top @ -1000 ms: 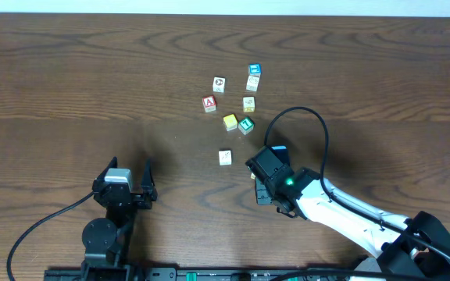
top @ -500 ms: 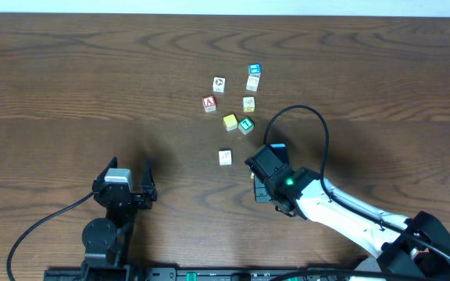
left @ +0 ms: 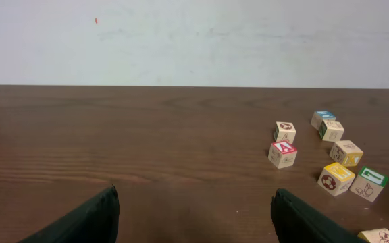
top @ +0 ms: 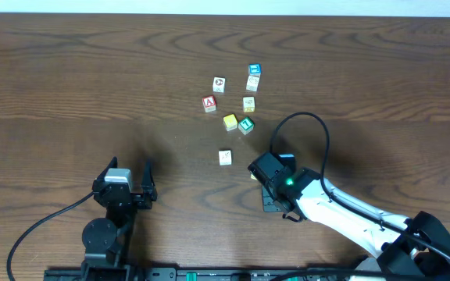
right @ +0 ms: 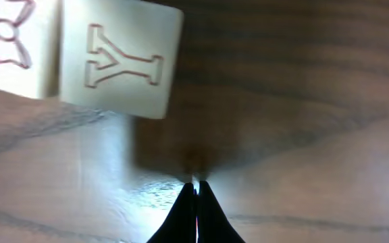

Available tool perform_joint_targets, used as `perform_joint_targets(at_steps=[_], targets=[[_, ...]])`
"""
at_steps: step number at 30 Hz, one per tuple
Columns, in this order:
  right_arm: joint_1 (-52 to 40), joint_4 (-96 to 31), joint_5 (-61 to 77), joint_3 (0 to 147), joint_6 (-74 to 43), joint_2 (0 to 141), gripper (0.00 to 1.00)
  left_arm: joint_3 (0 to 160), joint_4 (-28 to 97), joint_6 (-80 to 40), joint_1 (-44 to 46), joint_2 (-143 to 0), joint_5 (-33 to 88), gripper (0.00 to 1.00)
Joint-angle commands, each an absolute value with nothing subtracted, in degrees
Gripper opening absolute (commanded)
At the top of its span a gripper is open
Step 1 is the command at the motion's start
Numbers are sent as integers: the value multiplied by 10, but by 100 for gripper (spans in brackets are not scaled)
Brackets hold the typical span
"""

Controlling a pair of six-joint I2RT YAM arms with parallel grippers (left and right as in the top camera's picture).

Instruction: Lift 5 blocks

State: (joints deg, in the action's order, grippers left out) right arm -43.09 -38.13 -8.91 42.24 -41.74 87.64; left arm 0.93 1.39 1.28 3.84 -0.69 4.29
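Wooden blocks (top: 230, 122) all lie on the tabletop (top: 69, 70), none raised, so we judge the first lift not yet made. Our right fingers (right: 189, 212) are pressed together and empty, tips just short of the cream "Y" block (right: 120, 61). Our left fingers (left: 93, 219) stand wide, well apart from the cluster. Next we must spread the right fingers and straddle that block.

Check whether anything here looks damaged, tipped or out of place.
Nothing damaged or spilled. One oddity: the right gripper has its fingers pressed shut on nothing, tips just short of the cream Y block, which sits untouched.
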Motion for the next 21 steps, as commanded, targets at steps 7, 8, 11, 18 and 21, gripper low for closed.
perform_joint_targets(at_steps=[7,8,11,18,21], targets=[[-401,-322,-122,421,-412,871,2,2,37,10,36,-7,53,73],[-395,-316,-122,421,-410,871,1,2,37,10,36,-7,53,73],[-375,-310,-122,421,-410,871,1,2,37,10,36,-7,53,73],[-345,-289,-115,421,-337,871,1,2,37,10,36,-7,53,73],[-345,-277,-109,421,-304,871,2,2,37,10,36,-7,53,73]])
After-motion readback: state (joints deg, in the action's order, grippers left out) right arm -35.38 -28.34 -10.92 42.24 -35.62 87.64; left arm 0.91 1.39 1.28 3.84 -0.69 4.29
